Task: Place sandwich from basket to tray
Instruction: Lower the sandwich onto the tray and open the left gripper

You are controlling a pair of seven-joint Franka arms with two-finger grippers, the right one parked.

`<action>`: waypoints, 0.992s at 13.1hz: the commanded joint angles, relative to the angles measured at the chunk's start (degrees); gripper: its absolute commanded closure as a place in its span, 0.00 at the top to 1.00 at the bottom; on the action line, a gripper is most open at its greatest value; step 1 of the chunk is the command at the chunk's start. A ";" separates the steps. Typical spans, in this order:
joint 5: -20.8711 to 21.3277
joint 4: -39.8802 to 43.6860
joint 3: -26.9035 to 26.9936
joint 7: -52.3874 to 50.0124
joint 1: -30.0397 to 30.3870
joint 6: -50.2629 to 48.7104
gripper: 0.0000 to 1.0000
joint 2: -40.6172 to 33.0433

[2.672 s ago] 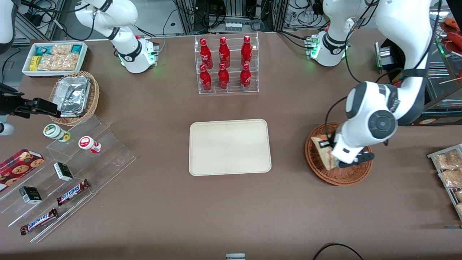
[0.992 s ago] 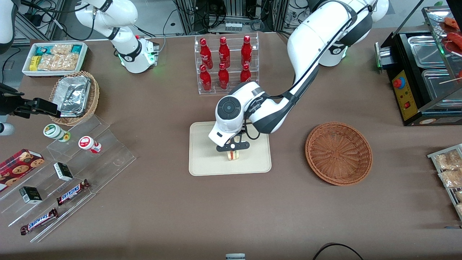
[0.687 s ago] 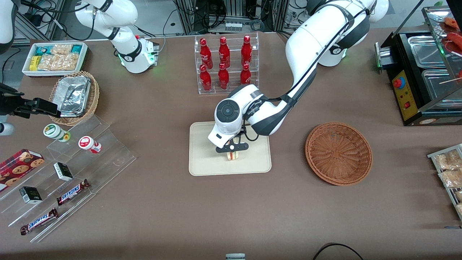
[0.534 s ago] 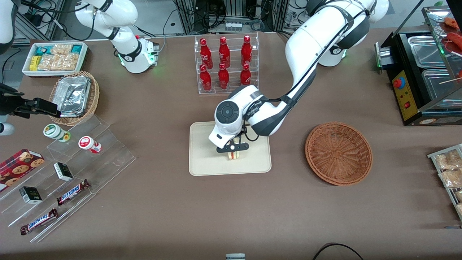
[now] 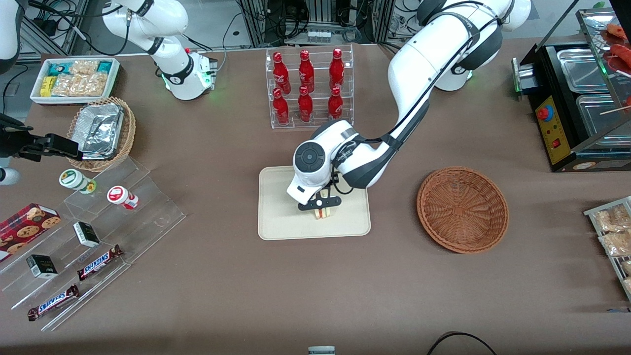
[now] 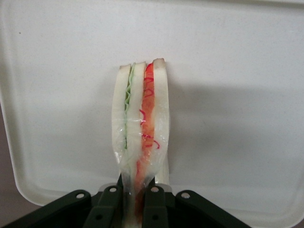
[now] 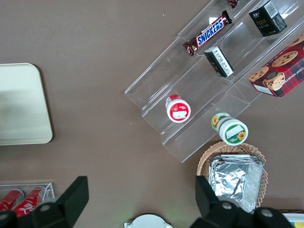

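Sandwich [image 5: 322, 213] sits clamped in the pincer [image 5: 319, 206] just under it, low over the tray [image 5: 281, 217]; the basket [image 5: 462, 210] lies well aside. From the wrist, the pincer's fingers [image 6: 156, 206] squeeze the sandwich [image 6: 141, 123] edge-on above the tray [image 6: 237, 95].

— What's on the clear rack [image 5: 311, 88] farthest from the camera?
— Six red bottles [image 5: 305, 104].
— And toward the parked arm's end?
— Chocolate bars [image 5: 100, 262], a foil-lined basket [image 5: 101, 132], possibly yogurt cups [image 5: 122, 196].

Sandwich [image 6: 140, 128]: white bread with green, orange and red filling. Tray [image 5: 281, 217]: plain cream-beige. Basket [image 5: 462, 209]: reddish-brown woven wicker. Black gripper [image 5: 319, 204] over tray. Table [image 5: 315, 286]: uniform brown.
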 commanded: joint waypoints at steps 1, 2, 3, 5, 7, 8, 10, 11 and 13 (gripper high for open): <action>1.70 2.31 0.40 -2.23 -1.17 -1.32 1.00 1.05; 1.70 2.30 0.40 -2.23 -1.09 -1.41 1.00 0.96; 1.70 2.30 0.40 -2.23 -1.09 -1.49 1.00 0.87; 1.61 2.39 0.31 -2.05 -0.91 -1.84 1.00 -0.09; 1.52 2.57 0.22 -1.88 -0.56 -2.98 1.00 -1.67; 1.44 2.57 0.22 -1.79 -0.30 -3.16 1.00 -2.46; 1.09 2.57 0.13 -1.62 -0.21 -3.95 1.00 -4.57; 1.00 2.57 0.13 -1.44 -0.12 -4.39 1.00 -5.53; 0.73 2.48 0.13 -1.26 0.84 -5.09 1.00 -8.25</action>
